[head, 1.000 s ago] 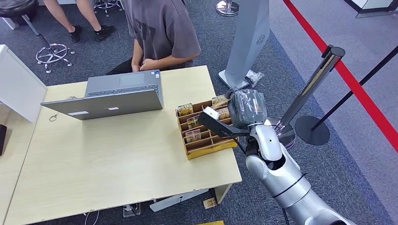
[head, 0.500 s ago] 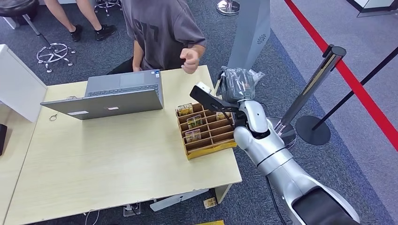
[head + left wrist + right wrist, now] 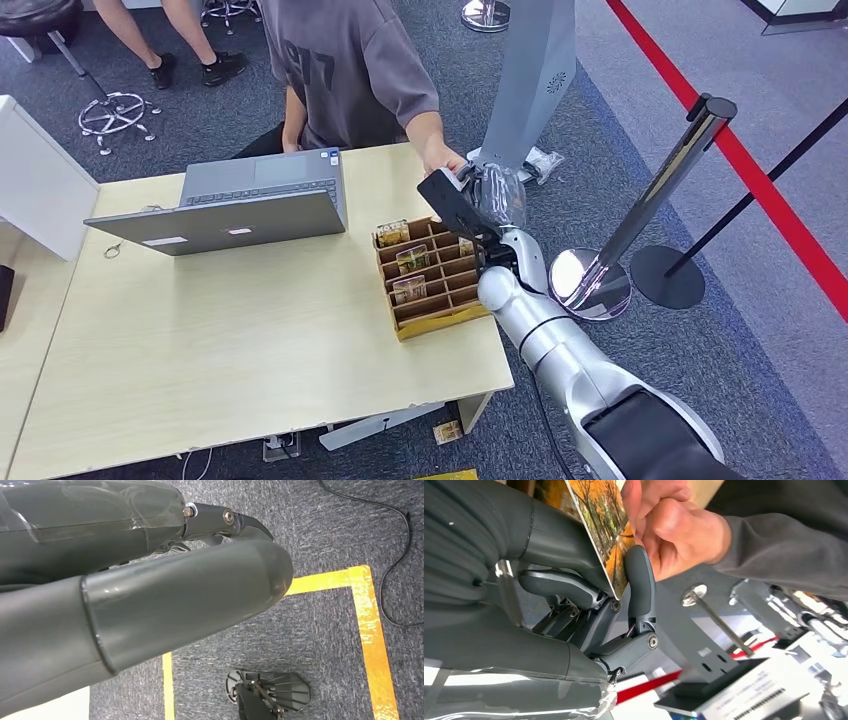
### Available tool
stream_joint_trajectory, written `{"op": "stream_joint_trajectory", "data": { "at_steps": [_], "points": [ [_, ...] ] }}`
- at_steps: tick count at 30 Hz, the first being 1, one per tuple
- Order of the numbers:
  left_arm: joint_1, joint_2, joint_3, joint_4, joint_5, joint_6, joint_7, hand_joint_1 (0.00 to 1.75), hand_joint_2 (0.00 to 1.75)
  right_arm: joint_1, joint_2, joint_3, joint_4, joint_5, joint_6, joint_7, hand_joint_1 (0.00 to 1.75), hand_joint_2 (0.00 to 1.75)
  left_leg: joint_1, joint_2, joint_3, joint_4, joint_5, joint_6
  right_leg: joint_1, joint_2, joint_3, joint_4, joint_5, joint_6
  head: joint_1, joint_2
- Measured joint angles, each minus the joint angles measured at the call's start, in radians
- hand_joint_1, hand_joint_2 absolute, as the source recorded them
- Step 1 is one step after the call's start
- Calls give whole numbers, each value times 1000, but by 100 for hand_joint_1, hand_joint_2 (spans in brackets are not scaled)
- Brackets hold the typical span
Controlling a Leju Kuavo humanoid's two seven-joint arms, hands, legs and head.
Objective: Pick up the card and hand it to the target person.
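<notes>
You see the card (image 3: 605,527), printed with autumn trees, pinched between the thumb and a dark finger of the right robot hand (image 3: 589,595), raised above the far right corner of the bench (image 3: 250,340). The person's hand (image 3: 669,527) grips the card's other end, fingers touching it. In the head view, the right robot hand (image 3: 490,195) meets the person's hand (image 3: 441,160) just beyond the cardboard card tray (image 3: 435,275) at the bench's right edge. A laptop (image 3: 235,205) sits toward the far edge. The left robot hand (image 3: 125,595) hangs over the floor; you cannot tell its finger state.
</notes>
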Motion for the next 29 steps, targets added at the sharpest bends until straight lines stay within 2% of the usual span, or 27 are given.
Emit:
{"op": "stream_joint_trajectory", "data": {
  "at_steps": [4, 8, 10, 14, 18, 22, 29],
  "points": [
    [0, 0, -12, 0, 1, 1, 0, 0, 0, 1, 20, -28, 39, 12, -40, -37, 171, 175, 0, 0, -1, 0, 1, -1, 0, 0, -2, 1, 0, 0, 0, 0],
    [0, 0, -18, 0, 2, 1, 0, 0, 0, 16, 46, -116, 45, 148, -54, -94, 131, 175, 0, 0, -1, 0, 1, -1, 0, 0, -2, 1, 0, 0, 0, 0],
    [0, 0, -21, 0, 2, 1, 1, 0, 0, 28, 64, -175, 42, 191, -56, -115, 122, 175, 0, 0, -1, 0, 1, -1, 0, 0, -2, 1, 0, 0, 0, 0],
    [-1, 0, -26, 0, 1, 1, 2, 0, 0, 48, 90, -249, 25, 240, -58, -142, 0, 175, 0, 0, -1, 0, 1, -2, 0, 0, -2, 1, 0, -1, 0, 0],
    [-3, 0, -31, 0, 1, 0, 2, 0, 0, 59, 108, -281, 17, 271, -58, -141, 0, 175, 0, 0, -1, 0, 1, -2, 0, 0, -2, 2, 0, -1, 0, 0],
    [-4, 0, -37, 0, 2, 0, 4, 0, 0, 60, 114, -281, 16, 275, -58, -98, 0, 0, 0, 0, -1, 0, 1, -2, 0, 0, -2, 2, 0, -1, 0, 0],
    [-6, 0, -42, 0, 5, -1, 11, 0, 0, 60, 114, -262, 16, 308, -58, -53, 0, 0, 0, 0, -1, 0, 2, -3, 0, 0, -2, 3, 1, -1, 0, 0]
  ]
}}
